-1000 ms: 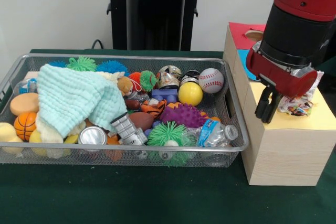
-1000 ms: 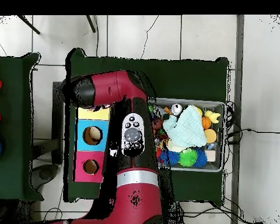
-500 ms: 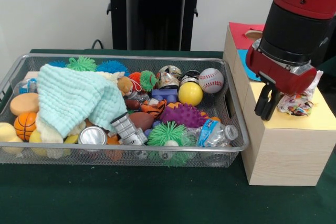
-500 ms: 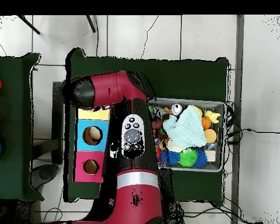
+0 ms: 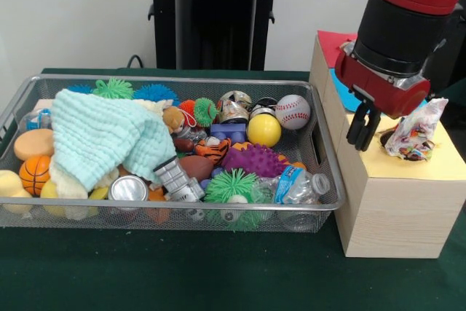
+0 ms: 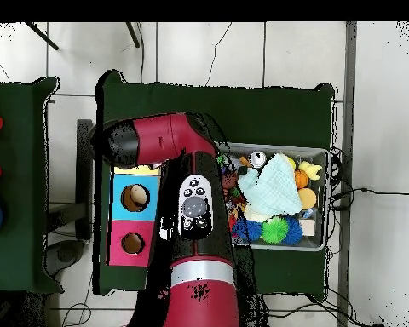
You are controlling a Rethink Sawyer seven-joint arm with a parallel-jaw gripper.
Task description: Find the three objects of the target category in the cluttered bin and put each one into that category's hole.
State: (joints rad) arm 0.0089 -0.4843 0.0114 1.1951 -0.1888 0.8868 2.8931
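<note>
Crumpled printed wrapper (image 5: 414,133) sits on the yellow panel of the pale wooden sorting box (image 5: 397,209), apparently lodged at that panel's hole rather than down it, so this drop looks unfinished. The red-and-black gripper (image 5: 362,129) hangs just beside it with jaws nearly together, holding nothing. Plenty still fills the wire mesh bin (image 5: 164,209) on the desk, so searching looks far from over.

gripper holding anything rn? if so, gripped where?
Nothing held. The gripper hangs empty over the wooden box, fingers close together; the crumpled wrapper sits apart from it on the yellow top.
</note>
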